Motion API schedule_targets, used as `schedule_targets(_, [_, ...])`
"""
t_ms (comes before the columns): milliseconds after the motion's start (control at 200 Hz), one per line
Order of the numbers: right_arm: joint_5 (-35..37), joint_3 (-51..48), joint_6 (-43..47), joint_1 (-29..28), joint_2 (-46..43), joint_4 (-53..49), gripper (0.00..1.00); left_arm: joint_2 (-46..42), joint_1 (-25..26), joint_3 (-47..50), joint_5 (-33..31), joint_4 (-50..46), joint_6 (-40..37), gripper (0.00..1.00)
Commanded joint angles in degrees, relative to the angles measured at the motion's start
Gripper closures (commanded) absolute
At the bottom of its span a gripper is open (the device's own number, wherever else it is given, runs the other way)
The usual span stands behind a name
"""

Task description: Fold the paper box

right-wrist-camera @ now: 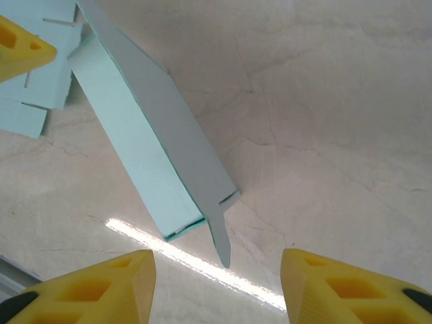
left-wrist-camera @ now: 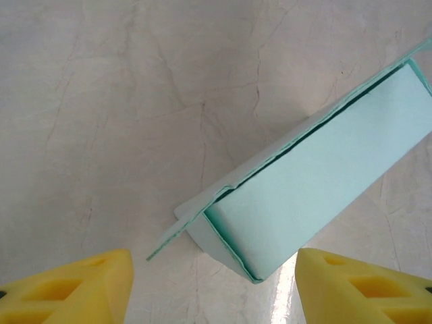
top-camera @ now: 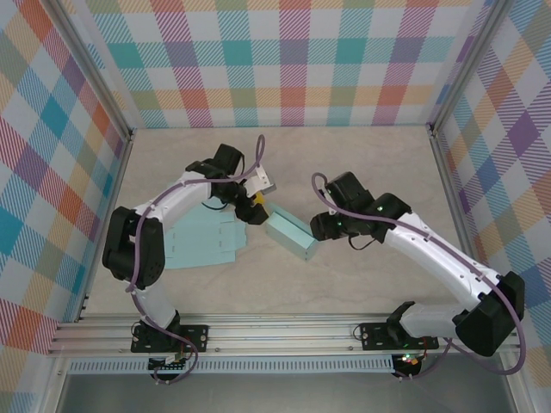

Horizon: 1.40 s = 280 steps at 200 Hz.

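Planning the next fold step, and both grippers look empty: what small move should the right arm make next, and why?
Probably ease the right gripper forward onto the loose tab at the end of the paper box nearest it and pinch it: its fingers stand apart and empty, and the tab juts out untucked just ahead of them.

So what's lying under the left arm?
A flat pale-teal paper sheet lies on the table there. The left arm covers its upper left corner, so anything beneath that part can't be seen.
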State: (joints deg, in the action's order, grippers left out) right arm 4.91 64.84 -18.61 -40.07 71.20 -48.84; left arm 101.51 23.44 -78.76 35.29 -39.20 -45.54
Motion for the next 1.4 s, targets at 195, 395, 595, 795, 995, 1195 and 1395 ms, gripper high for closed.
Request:
schedule_targets(195, [-3.1,-6.33,-5.89,0.35,-0.36,5.58,0.52,2.9,0.62,-6.0,1.95,-4.74,-2.62,0.38])
schedule_targets(395, [-4.61,-7.01,-6.79,0.09,1.09,8.19,0.56,4.2,1.23,-7.78,2.5,-6.22,-3.23,0.5])
schedule_targets(595, [-3.83,-6.48,-6.76,-0.18,2.43,8.12,0.62,5.22,2.26,-8.45,1.5,-6.67,-3.24,0.63])
schedule_targets(795, [-1.5,-6.13,-6.61,-0.71,3.5,7.64,0.67,6.34,2.93,-9.3,0.66,-6.94,-2.21,0.8])
schedule_targets(995, [1.74,-5.7,-6.96,-0.99,4.55,6.09,0.78,6.17,3.19,-8.96,-0.02,-6.3,-1.33,0.88])
schedule_targets(1195, [4.6,-4.71,-6.86,-1.06,5.7,6.12,0.85,3.95,4.13,-6.86,-2.95,-1.97,2.45,1.0])
schedule_targets(1395, [9.53,-1.38,-6.43,-1.1,8.87,5.7,0.86,1.22,6.63,-4.32,-12.93,3.8,12.24,1.0])
